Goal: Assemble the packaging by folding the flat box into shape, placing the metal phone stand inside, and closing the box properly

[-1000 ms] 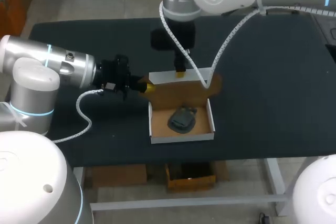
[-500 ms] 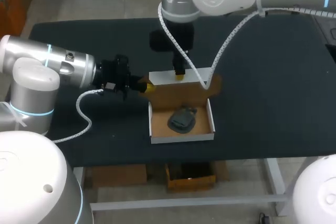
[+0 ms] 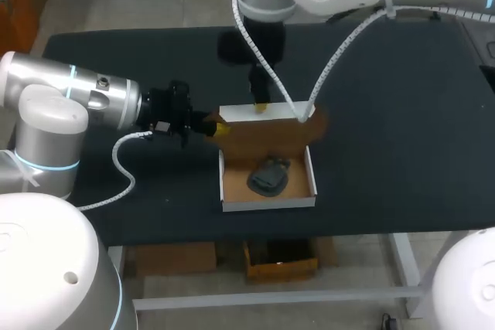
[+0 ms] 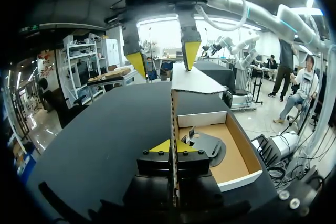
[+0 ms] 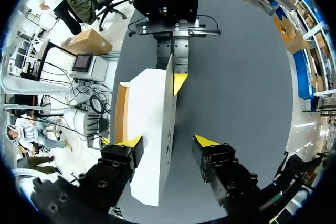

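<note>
The box (image 3: pixel 268 205) is a white tray with brown inside, at the table's middle. The dark metal phone stand (image 3: pixel 268 175) lies in it. Its lid (image 3: pixel 267 135) stands upright along the back wall. My left gripper (image 3: pixel 219 127) is shut on the lid's left edge; in the left wrist view its fingers pinch the thin panel (image 4: pixel 171 146). My right gripper (image 3: pixel 260 106) hangs open over the lid's top edge. In the right wrist view its fingers (image 5: pixel 168 141) straddle the white lid (image 5: pixel 149 124), which leans close to one finger.
The black table (image 3: pixel 402 129) has free room to the right of the box and behind it. My right arm's white coiled cable (image 3: pixel 288 102) hangs down across the lid's right corner. The box's front wall is near the table's front edge.
My right gripper has opened, let go of the lid's top edge and risen a little. The left gripper, lid and box have stayed put.
</note>
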